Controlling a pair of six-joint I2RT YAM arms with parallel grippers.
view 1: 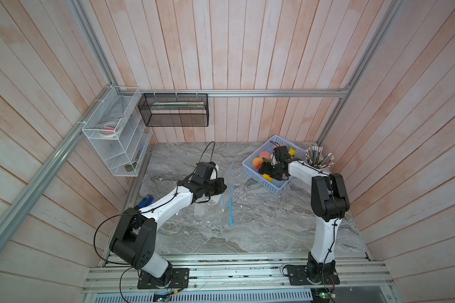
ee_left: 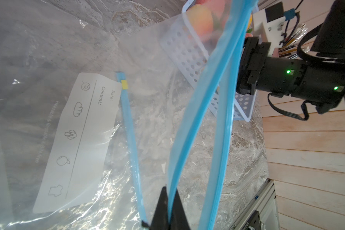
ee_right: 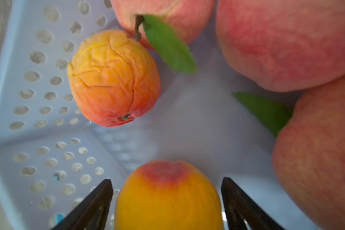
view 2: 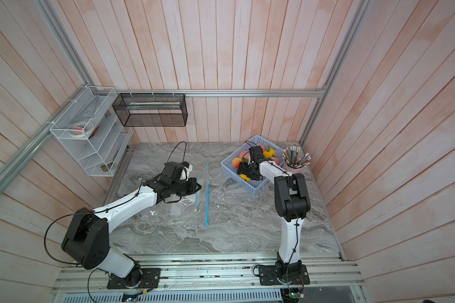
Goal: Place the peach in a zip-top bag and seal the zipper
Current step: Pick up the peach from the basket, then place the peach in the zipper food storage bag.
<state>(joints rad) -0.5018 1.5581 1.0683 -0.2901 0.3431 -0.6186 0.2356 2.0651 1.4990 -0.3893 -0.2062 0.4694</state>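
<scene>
A clear zip-top bag [view 1: 228, 181] [view 2: 204, 181] with a blue zipper strip [ee_left: 197, 119] stands lifted at mid-table, its mouth parted. My left gripper [ee_left: 170, 191] [view 1: 222, 188] [view 2: 199, 187] is shut on one lip of that strip. In the right wrist view a yellow-orange peach [ee_right: 167, 199] with a red blush lies in the lilac basket [ee_right: 38, 99]. My right gripper [ee_right: 166, 179] [view 1: 264, 173] [view 2: 243, 173] is open around it, one finger on each side, with a small gap on both sides.
The basket [view 1: 263, 183] [view 2: 241, 181] also holds a wrinkled orange fruit [ee_right: 114, 79] and larger red peaches [ee_right: 287, 43]. A pencil cup [view 1: 318, 157] [view 2: 296, 160] stands beside it. A white wire shelf [view 1: 116, 136] and a black mesh bin [view 1: 174, 110] hang on the back-left walls.
</scene>
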